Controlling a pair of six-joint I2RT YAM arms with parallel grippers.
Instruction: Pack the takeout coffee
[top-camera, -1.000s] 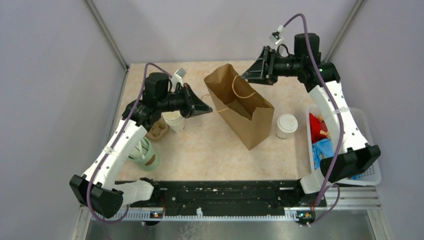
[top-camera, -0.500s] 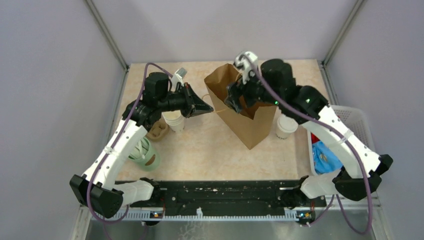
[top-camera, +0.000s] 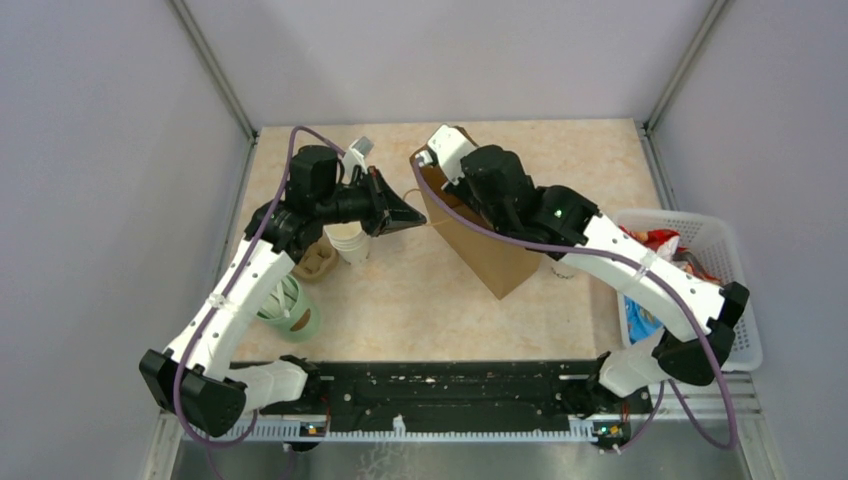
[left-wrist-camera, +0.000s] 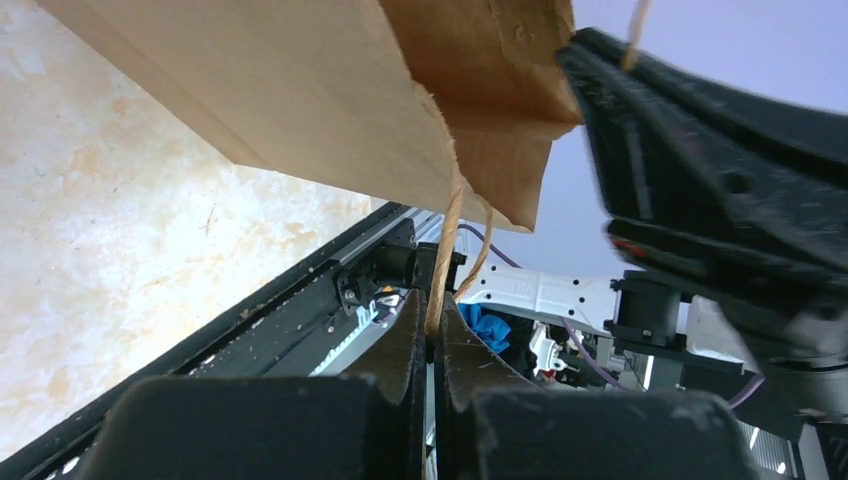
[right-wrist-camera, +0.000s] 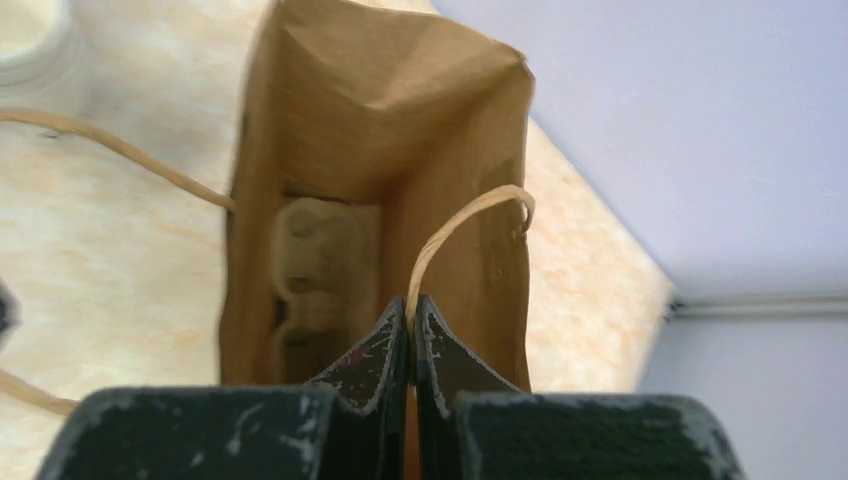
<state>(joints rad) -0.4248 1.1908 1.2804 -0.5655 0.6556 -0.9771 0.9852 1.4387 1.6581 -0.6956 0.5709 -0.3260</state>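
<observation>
The brown paper bag (top-camera: 490, 255) stands open mid-table. My left gripper (left-wrist-camera: 433, 325) is shut on its near twine handle (left-wrist-camera: 447, 240), at the bag's left side (top-camera: 405, 215). Reaching over the bag's mouth, my right arm (top-camera: 500, 185) has its gripper (right-wrist-camera: 411, 305) shut on the other twine handle (right-wrist-camera: 450, 225). Down inside the bag lies a cardboard cup carrier (right-wrist-camera: 315, 270). The takeout coffee (top-camera: 561, 269) stands right of the bag, and my right arm covers nearly all of it.
A stack of lidless paper cups (top-camera: 348, 243) and a brown cardboard carrier (top-camera: 315, 260) sit under my left arm. A green cup (top-camera: 290, 308) lies nearer the front. A white basket (top-camera: 720, 300) with red and blue packets is at the right edge.
My right arm swung from the back right down over the bag, and its gripper went from open to shut on the handle. My left gripper kept its hold.
</observation>
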